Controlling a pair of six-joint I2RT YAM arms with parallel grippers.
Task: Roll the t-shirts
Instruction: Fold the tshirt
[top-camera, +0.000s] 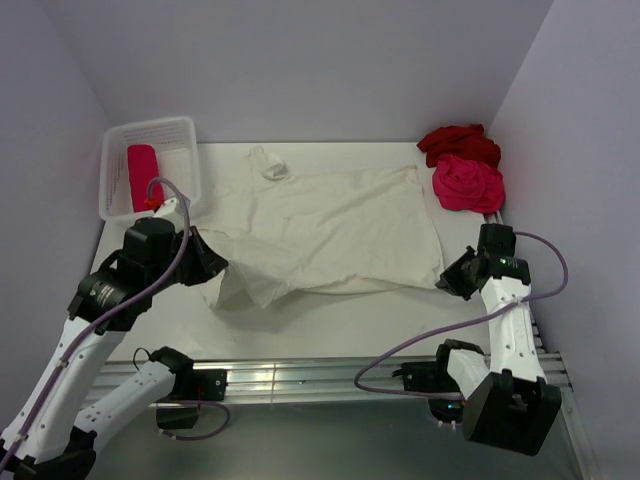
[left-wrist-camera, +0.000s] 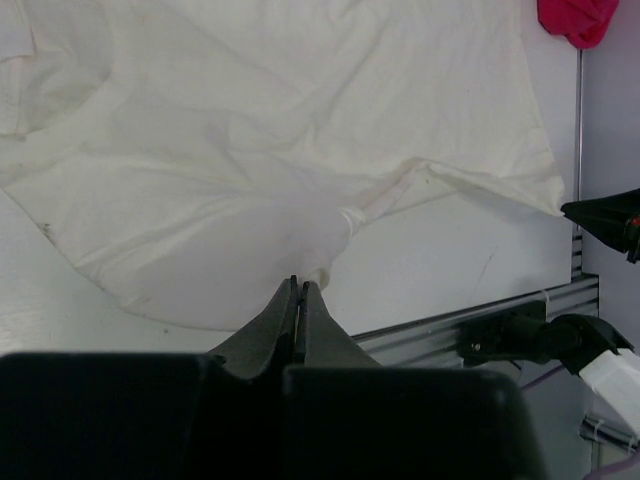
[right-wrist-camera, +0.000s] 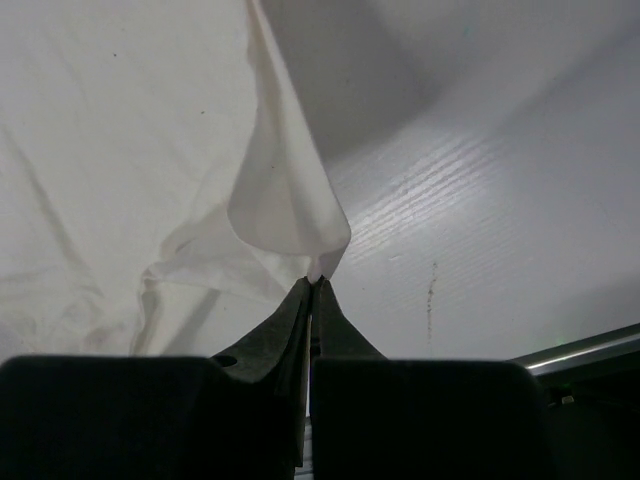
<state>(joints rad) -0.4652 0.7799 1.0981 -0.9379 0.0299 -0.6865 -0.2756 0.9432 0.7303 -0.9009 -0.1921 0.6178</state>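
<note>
1. The cream-white cloth t-shirt (top-camera: 330, 225) lies spread and wrinkled across the middle of the white table (top-camera: 330, 322). Its near hem is lifted off the surface at both corners.
2. The right gripper (right-wrist-camera: 313, 282) has its fingers pressed together on the near-right corner, and a small cone of cloth rises from the tips. The left gripper (left-wrist-camera: 299, 285) is likewise closed at the near-left hem and appears to nip only the very edge.
3. So shallow a hold could slip as the hem is carried over, leaving one side behind and the fold skewed.
4. If the two arms travel unevenly, the slack middle of the hem may sag and bunch, and the roll would start lopsided.
5. The hot pink crumpled t-shirt (top-camera: 468, 185) and the dark red crumpled t-shirt (top-camera: 458, 142) are heaped at the far right, close beside the cream shirt's edge. A wide sweep could drag them along.
6. The pink-red tightly rolled t-shirt (top-camera: 141, 175) lies in the white plastic mesh basket (top-camera: 150, 125) at the far left, apart from the work.
</note>
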